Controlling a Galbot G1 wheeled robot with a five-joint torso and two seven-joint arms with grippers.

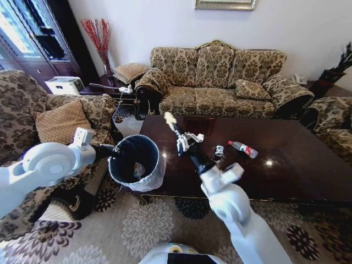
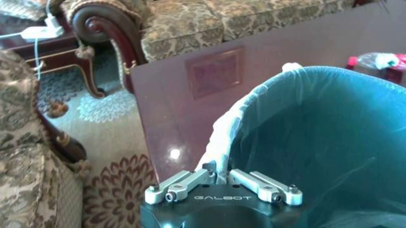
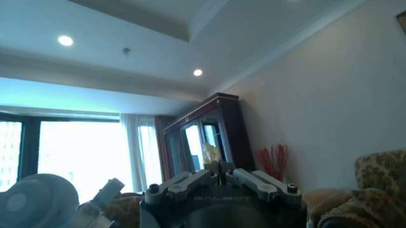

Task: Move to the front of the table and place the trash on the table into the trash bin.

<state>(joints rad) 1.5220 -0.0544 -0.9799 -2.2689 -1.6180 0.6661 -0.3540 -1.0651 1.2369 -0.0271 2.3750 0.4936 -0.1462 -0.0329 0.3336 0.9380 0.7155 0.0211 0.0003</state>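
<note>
bin (image 1: 136, 162): at the worktop's (image 1: 286, 165) left front corner
bottle (image 1: 243, 148): on the worktop, mid-centre
sofa (image 1: 220, 80): behind the worktop
armchair (image 1: 33, 115): left of the bin

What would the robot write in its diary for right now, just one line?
left gripper: shut on trash bin rim | right gripper: holds paper scrap raised | bottle on table

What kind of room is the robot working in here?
Most likely a home living room. A patterned sofa stands behind a dark wooden coffee table, a matching armchair sits beside it, and a floral carpet covers the floor.
</note>
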